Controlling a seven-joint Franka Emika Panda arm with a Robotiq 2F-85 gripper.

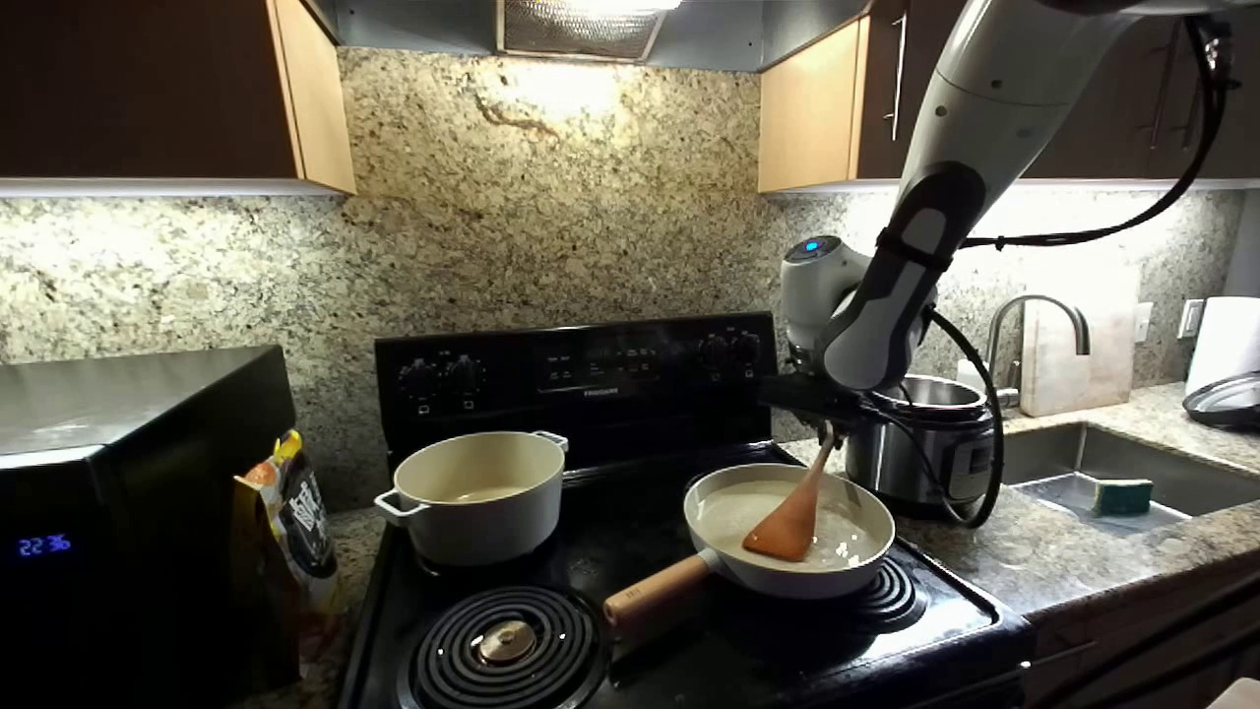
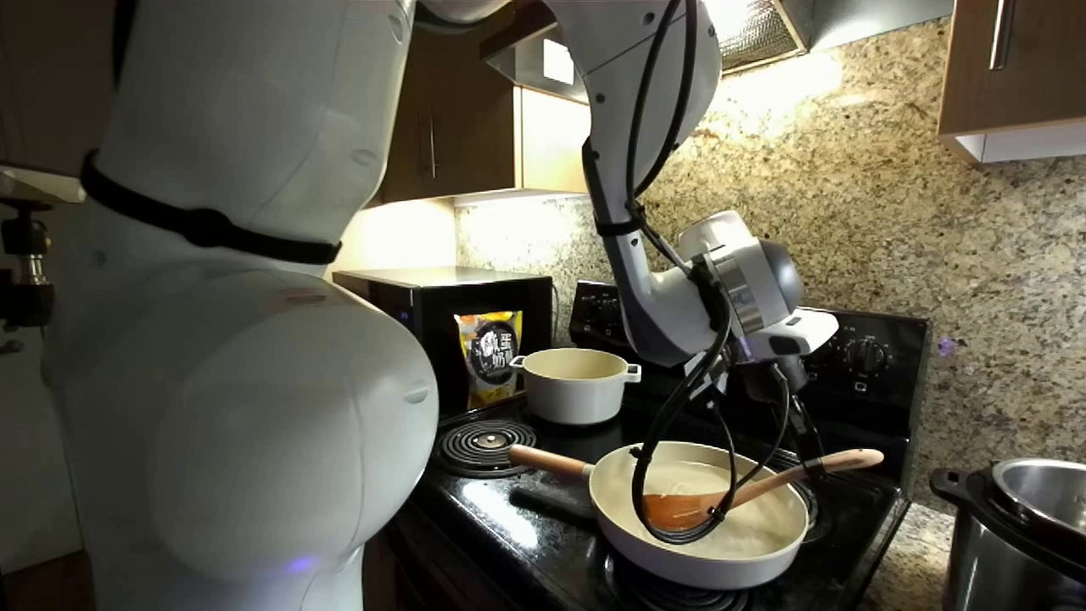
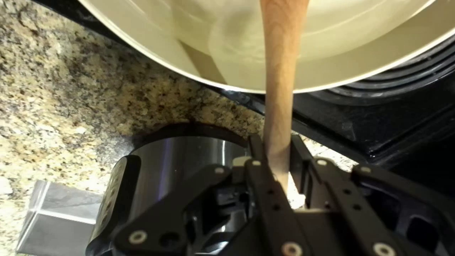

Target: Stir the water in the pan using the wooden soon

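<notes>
Gripper clamped on wooden spoon outside pan, spoon's head in water within; grip done, stirring likely unfinished.

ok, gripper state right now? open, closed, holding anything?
Gripper: closed, holding the wooden spoon's handle between its fingers.

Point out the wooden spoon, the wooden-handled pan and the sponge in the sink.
Wooden spoon (image 3: 280, 80): wrist view, on the handle.
Pan (image 2: 700, 573): in an exterior view, on the outer wall below the rim.
Sponge (image 1: 1124, 497): in an exterior view, on its green face.
</notes>
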